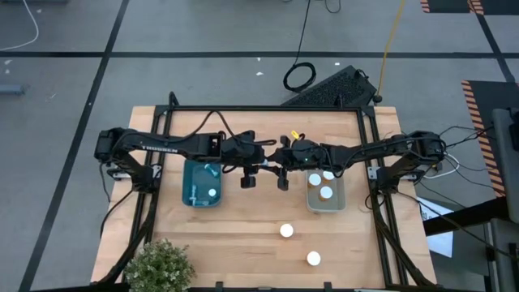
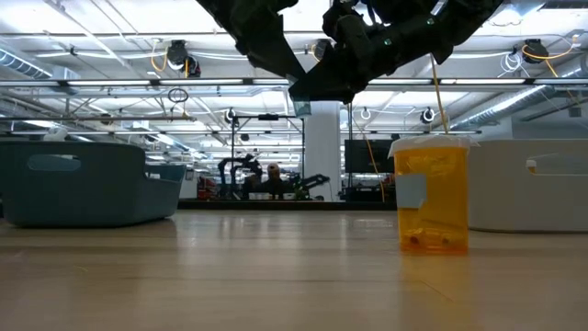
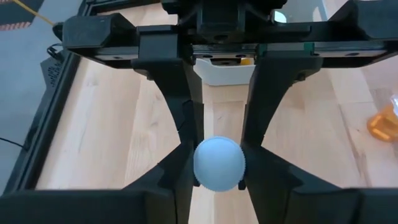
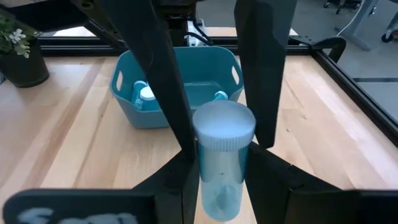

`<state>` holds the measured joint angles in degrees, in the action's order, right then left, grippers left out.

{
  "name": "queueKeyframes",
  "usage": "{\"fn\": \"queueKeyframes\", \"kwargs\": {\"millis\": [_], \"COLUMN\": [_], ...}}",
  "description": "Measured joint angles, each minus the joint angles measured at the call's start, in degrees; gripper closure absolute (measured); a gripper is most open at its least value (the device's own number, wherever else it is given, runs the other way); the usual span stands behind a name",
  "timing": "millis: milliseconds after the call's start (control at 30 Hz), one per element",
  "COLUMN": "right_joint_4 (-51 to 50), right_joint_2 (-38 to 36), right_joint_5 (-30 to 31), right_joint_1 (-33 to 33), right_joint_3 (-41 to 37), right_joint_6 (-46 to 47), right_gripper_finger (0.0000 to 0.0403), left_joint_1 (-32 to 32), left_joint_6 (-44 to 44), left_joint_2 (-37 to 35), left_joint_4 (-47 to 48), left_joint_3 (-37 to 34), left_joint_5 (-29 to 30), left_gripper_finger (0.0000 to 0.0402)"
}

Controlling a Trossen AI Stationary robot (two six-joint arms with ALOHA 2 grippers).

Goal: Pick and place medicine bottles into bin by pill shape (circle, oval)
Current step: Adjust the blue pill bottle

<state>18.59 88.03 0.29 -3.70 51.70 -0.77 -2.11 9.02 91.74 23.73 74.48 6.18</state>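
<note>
Your table (image 1: 243,243) holds two bins: the blue bin (image 1: 202,183) on the left arm's side, the clear bin (image 1: 325,195) on the right arm's side. Both arms reach in from opposite edges and meet over the middle, between the bins. You have the left gripper (image 3: 219,177) pinching a bottle (image 3: 219,163) by its white cap, held above bare wood. You have the right gripper (image 4: 221,158) pinching the same bottle (image 4: 221,158), a clear one with a white cap, its body between the fingers, pointed toward the blue bin. In the blue bin you can see one cap from above and a few bottles (image 4: 142,94) lying at the bottom in the right wrist view. The clear bin holds three white-capped bottles (image 1: 325,192). Two more stand loose on the near part of the table, one (image 1: 286,230) closer to the bins, one (image 1: 313,259) nearer the edge. A potted plant (image 1: 158,268) sits at the near left corner.
</note>
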Motion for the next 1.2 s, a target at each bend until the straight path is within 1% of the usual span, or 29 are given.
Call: {"fn": "queueKeyframes", "kwargs": {"millis": [200, 300, 367, 567, 733, 900, 967, 1033, 1200], "right_joint_4": [0.0, 0.2, 0.2, 0.0, -3.5, -7.0, -7.3, -10.2, -14.1], "right_joint_2": [0.0, 0.0, 0.0, -0.1, -1.4, -2.6, -2.8, -3.7, -4.9], "right_joint_5": [1.3, 1.9, 2.8, 3.0, 3.1, 3.0, 3.0, 3.0, 2.9], "right_joint_1": [0.0, 0.0, 0.0, 0.0, 0.0, -0.1, -0.1, -0.1, -0.1], "right_joint_3": [0.0, 0.0, 0.0, 0.0, 0.1, 0.0, 0.1, 0.0, 0.0], "right_joint_6": [0.1, 1.0, 1.6, 1.4, 0.0, -1.5, -2.0, -3.0, -5.1], "right_gripper_finger": [0.0298, 0.0290, 0.0279, 0.0232, 0.0199, 0.0183, 0.0181, 0.0181, 0.0181], "left_joint_1": [0.3, 0.3, 0.2, 0.3, 0.3, 0.3, 0.3, 0.4, 1.1], "left_joint_6": [1.0, 1.0, 1.0, 1.0, -0.3, -2.7, -3.9, -5.4, -11.5], "left_joint_2": [0.0, 0.0, 0.0, 0.0, -1.1, -3.3, -4.2, -4.7, -5.7], "left_joint_4": [0.0, 0.0, 0.0, 0.2, 1.5, 4.8, 8.0, 10.3, 19.7], "left_joint_3": [0.0, 0.0, 0.0, 0.0, 0.0, 0.0, 0.0, 0.0, 0.0], "left_joint_5": [0.5, 0.6, 0.9, 1.2, 1.8, 1.9, 1.9, 1.9, 2.0], "left_gripper_finger": [0.0280, 0.0280, 0.0280, 0.0281, 0.0281, 0.0281, 0.0281, 0.0281, 0.0281]}}
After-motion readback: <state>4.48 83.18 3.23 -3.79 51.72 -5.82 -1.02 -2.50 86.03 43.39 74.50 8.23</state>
